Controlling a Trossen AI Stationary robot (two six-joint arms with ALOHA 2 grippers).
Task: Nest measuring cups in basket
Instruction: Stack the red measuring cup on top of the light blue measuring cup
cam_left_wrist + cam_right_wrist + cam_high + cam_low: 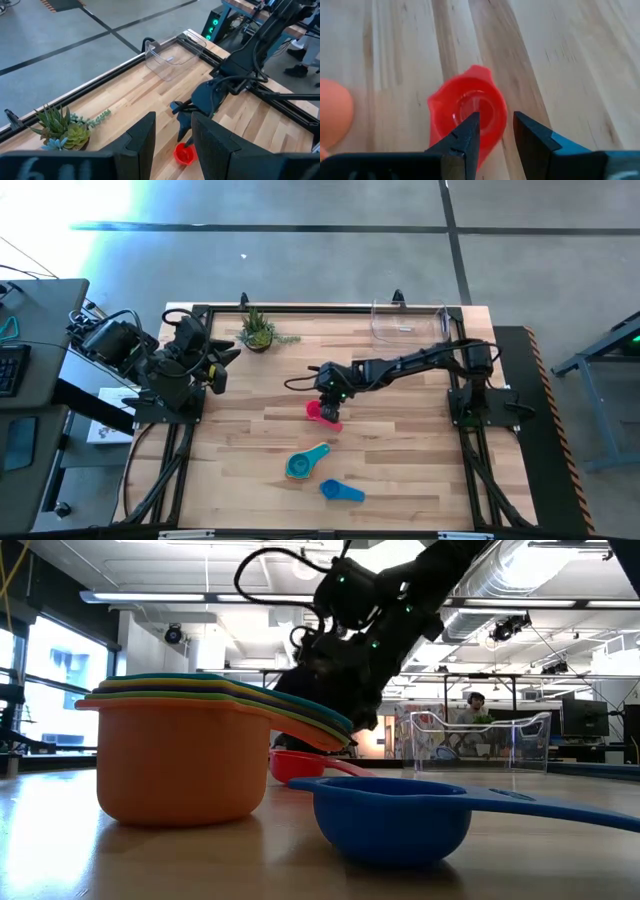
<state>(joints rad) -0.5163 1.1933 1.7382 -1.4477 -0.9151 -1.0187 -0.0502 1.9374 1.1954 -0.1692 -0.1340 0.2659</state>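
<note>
- High: right gripper [330, 402] is seen over red cup [322, 413], well apart from basket [408, 321]; nested stack [305, 461] and blue cup [340, 491] lie farther off.
- Right wrist: fingers [465, 137] are parted, straddling the cup wall [470, 112]; a real pinch cannot be told.
- Left wrist: left gripper [172, 145] is parked with fingers spread, nothing held.

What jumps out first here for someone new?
The right gripper, mid-table, hangs over a small red cup, fingers open astride its rim. Nearer the front edge sit a nested cup stack and a lone blue cup. The clear basket waits at the far edge.
</note>
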